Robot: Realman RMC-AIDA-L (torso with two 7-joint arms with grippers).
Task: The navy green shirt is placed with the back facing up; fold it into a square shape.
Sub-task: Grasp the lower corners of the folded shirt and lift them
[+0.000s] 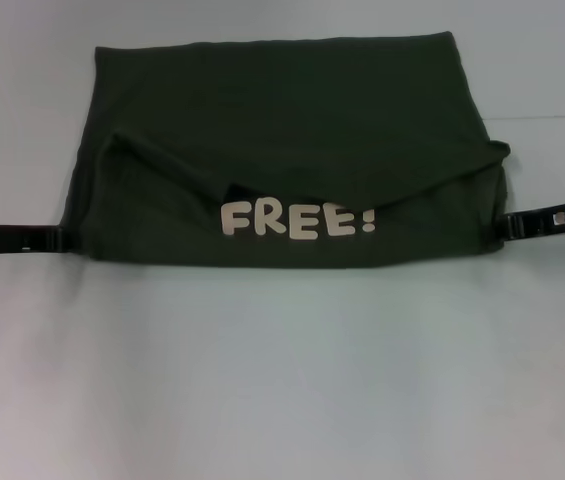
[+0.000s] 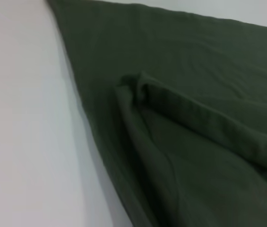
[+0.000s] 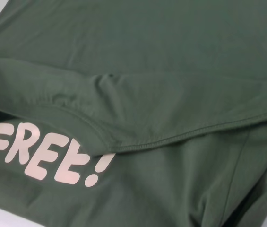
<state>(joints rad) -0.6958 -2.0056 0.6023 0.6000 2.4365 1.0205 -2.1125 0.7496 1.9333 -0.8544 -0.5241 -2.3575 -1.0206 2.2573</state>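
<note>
Navy green shirt (image 1: 282,120) partly folded on the desk (image 1: 282,380), a white "FREE!" print (image 1: 297,219) showing below a draped fold edge (image 1: 362,195), so the shirt is not plain here. The bundle is wider than it is deep; its long axis runs from one end effector to the other.

Left end effector (image 1: 62,238): low at the shirt's near left corner, with the cloth lying directly inboard of it and extending away toward the far edge. Right end effector (image 1: 507,224): low at the near right corner, cloth again directly inboard. Each tip meets the fabric margin; the two arms are about equally near, one per corner.

Grip state: both end effectors are closed, the right one most likely on the cloth; whether the left one has hold of it cannot be told; the tips merge with the dark cloth in the head view, and neither wrist view shows its own fingers.

Judgement: the coming move likely turns on lifting this near edge and carrying it away from both end effectors toward the far edge, to shorten depth toward a square.

Hidden or unclear: the sleeves, folded under or inside; the layer count beneath the flap; the left wrist view shows only a rumpled ridge (image 2: 190,118) and a sliver of print.
</note>
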